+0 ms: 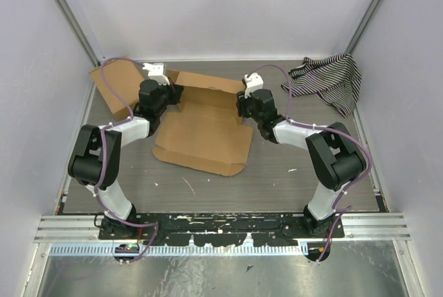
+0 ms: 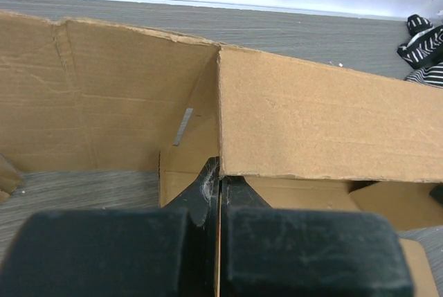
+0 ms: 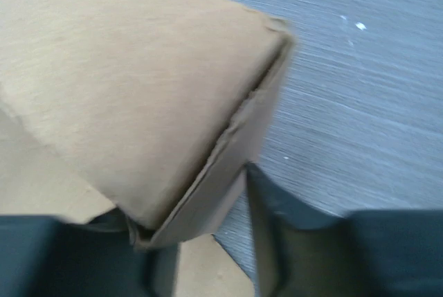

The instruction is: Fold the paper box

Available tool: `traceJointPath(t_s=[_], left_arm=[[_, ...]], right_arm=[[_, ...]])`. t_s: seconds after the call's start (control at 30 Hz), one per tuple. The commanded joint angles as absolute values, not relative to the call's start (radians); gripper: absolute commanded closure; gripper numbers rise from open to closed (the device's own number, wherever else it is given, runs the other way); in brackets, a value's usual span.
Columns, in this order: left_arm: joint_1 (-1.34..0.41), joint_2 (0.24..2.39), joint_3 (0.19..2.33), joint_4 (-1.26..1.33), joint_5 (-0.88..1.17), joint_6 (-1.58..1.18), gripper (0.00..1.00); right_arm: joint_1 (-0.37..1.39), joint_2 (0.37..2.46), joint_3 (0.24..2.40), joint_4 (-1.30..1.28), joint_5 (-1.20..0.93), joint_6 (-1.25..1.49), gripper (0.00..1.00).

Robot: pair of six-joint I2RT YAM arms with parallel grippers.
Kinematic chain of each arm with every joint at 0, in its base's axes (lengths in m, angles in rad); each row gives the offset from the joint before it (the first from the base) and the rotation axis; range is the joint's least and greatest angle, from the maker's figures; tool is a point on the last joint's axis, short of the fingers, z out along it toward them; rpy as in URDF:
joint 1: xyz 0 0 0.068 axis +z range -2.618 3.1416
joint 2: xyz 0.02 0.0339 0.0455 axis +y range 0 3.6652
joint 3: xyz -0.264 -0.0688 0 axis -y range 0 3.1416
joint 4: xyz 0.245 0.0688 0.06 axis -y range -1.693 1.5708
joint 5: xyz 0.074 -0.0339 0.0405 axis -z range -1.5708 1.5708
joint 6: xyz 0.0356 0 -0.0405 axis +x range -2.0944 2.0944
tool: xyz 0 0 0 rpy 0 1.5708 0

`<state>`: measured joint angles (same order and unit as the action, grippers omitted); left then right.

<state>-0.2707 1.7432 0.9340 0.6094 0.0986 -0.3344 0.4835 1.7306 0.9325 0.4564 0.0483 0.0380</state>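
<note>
1. The paper box (image 1: 204, 134) lay in the middle of the table (image 1: 277, 172)
2. The cardboard rectangle (image 1: 111, 89) lay behind it, to the left
3. The striped cloth (image 1: 329, 79) lay in the rear right corner, well apart
4. The left gripper (image 1: 171, 96) met the box's rear left corner, the right gripper (image 1: 241, 108) its rear right

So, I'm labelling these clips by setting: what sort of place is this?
Probably a robot lab test cell: plain white walls on metal posts enclose a grey table, two arms are bolted to an aluminium rail at its edge, with a paper box as work piece.
</note>
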Motion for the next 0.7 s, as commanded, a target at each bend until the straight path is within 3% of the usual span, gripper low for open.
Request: traceJointPath(t_s=[0.0, 0.07, 0.23, 0.47, 0.67], left_arm=[[-0.287, 1.724, 0.913, 0.494, 0.121, -0.314, 1.0], [-0.29, 1.71, 0.915, 0.476, 0.12, -0.302, 1.0], [-0.3, 1.639, 0.936, 0.366, 0.111, -0.298, 0.99], [-0.289, 1.568, 1.103, 0.003, 0.142, -0.295, 0.75], [-0.244, 1.578, 1.394, -0.296, 0.211, -0.298, 0.66]], right_arm=[[0.506, 1.746, 0.949, 0.578, 0.195, 0.127, 0.73], [0.518, 1.753, 0.964, 0.534, 0.286, 0.145, 0.85], [0.534, 1.761, 1.006, 0.373, 0.507, 0.147, 0.97], [0.49, 1.706, 0.993, 0.271, 0.407, 0.118, 0.98], [0.381, 1.616, 1.005, 0.134, 0.257, 0.134, 0.98]])
